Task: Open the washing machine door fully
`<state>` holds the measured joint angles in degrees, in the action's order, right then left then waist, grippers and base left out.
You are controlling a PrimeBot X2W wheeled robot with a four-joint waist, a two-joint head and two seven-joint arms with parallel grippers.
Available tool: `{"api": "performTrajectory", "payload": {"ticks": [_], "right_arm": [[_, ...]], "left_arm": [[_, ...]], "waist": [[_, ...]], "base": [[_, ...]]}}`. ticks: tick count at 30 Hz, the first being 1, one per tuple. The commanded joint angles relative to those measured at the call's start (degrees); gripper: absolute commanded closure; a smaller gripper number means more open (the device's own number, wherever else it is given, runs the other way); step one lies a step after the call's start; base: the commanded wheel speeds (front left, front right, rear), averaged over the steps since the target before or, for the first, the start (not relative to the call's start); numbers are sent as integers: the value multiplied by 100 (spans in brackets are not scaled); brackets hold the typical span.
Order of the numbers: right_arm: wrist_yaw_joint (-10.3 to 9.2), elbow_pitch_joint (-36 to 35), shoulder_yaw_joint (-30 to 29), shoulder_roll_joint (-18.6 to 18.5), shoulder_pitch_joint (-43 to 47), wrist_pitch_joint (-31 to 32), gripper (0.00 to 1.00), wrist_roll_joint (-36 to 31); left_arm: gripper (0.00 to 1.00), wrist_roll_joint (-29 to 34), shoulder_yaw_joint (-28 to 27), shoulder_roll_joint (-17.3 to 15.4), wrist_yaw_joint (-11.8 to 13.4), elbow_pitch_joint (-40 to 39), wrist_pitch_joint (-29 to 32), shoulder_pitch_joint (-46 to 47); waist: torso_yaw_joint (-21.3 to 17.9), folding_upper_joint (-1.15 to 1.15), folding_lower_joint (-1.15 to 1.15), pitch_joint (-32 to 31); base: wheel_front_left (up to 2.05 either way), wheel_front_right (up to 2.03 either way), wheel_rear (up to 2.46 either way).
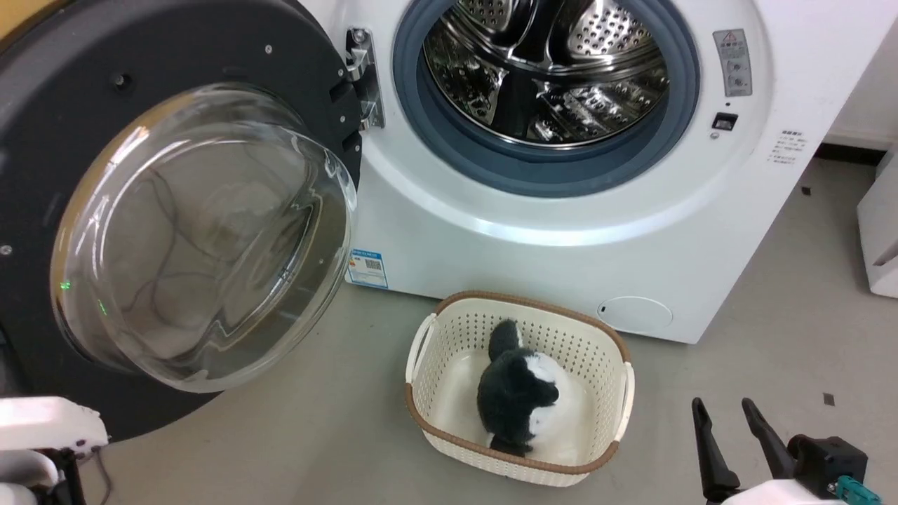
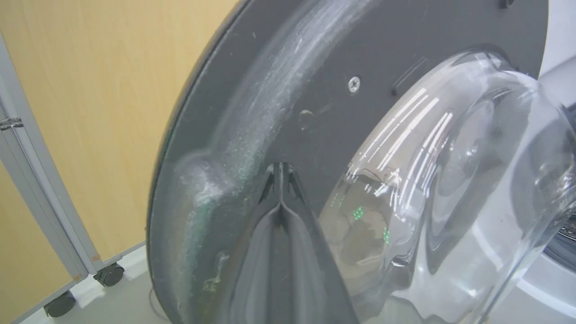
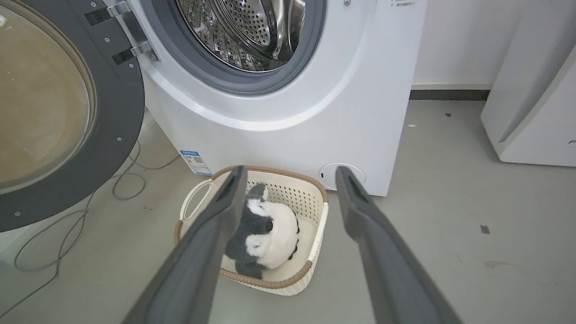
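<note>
We are holding the left pincer (image 2: 280,168) pressed together, tips against or just short of the dark inner rim of the washing machine door (image 1: 42,140), which is standing swung wide on its hinge (image 1: 361,77) at the left of the washing machine (image 1: 561,231). We are hovering the right pincer (image 1: 722,410) spread over the floor (image 1: 772,315) beside a basket (image 1: 519,301) carrying a plush toy (image 1: 515,393).

Washer door (image 1: 196,231) matt grey plastic w/ glossy glass; drum (image 1: 547,70) shiny perforated steel; basket (image 1: 596,337) plastic
</note>
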<state>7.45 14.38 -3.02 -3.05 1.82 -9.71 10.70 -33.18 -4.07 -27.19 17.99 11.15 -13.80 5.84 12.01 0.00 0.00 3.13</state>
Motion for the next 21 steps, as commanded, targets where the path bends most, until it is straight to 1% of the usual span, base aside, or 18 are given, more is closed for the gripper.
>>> {"api": "performTrajectory", "payload": {"ticks": [1, 3, 4, 7, 10, 13, 14, 15, 16, 17, 21], "right_arm": [[3, 26, 28, 17, -6, -27, 0, 25], [3, 55, 67, 17, 7, -46, 0, 56], [3, 120, 158, 17, 57, -84, 0, 102], [3, 133, 212, 17, 72, -100, 0, 104], [3, 139, 228, 17, 89, -110, 0, 89], [3, 159, 249, 17, 110, -106, 0, 74], [3, 162, 265, 17, 112, -102, 0, 63], [3, 160, 273, 17, 110, -103, 0, 50], [3, 153, 273, 17, 108, -103, 0, 34], [3, 145, 271, 17, 105, -101, 0, 21], [3, 88, 298, 17, 77, -87, 0, -50]], "left_arm": [[100, 73, 30, 60, 20, -34, -48, -96], [100, 124, 63, 158, 97, -185, -61, -281], [100, 242, 346, 405, 243, -682, 34, -883], [100, 282, 620, 651, 375, -1095, 204, -1365], [100, 361, 875, 745, 426, -1410, 360, -1691], [100, 543, 1266, 783, 370, -1621, 484, -1819], [87, 595, 1395, 810, 345, -1651, 512, -1832], [51, 645, 1513, 850, 320, -1671, 507, -1825], [7, 715, 1641, 883, 299, -1669, 503, -1809], [0, 784, 1765, 905, 269, -1645, 504, -1780], [0, 868, 2035, 1066, 153, -1412, 383, -1608]], "waist": [[-16, 0, 0, -49], [-48, 0, 0, -108], [-121, 0, 0, -265], [-184, 0, 0, -317], [-223, 0, 0, -358], [-268, 0, 0, -425], [-293, 0, 0, -447], [-319, 0, 0, -469], [-346, 0, 0, -489], [-376, 0, 0, -506], [-561, 0, 0, -554]], "base": [[0, 0, 0], [0, 0, 0], [0, 0, 0], [0, 0, 0], [0, 0, 0], [0, 0, 0], [0, 0, 0], [0, 0, 0], [0, 0, 0], [0, 0, 0], [0, 0, 0]]}}
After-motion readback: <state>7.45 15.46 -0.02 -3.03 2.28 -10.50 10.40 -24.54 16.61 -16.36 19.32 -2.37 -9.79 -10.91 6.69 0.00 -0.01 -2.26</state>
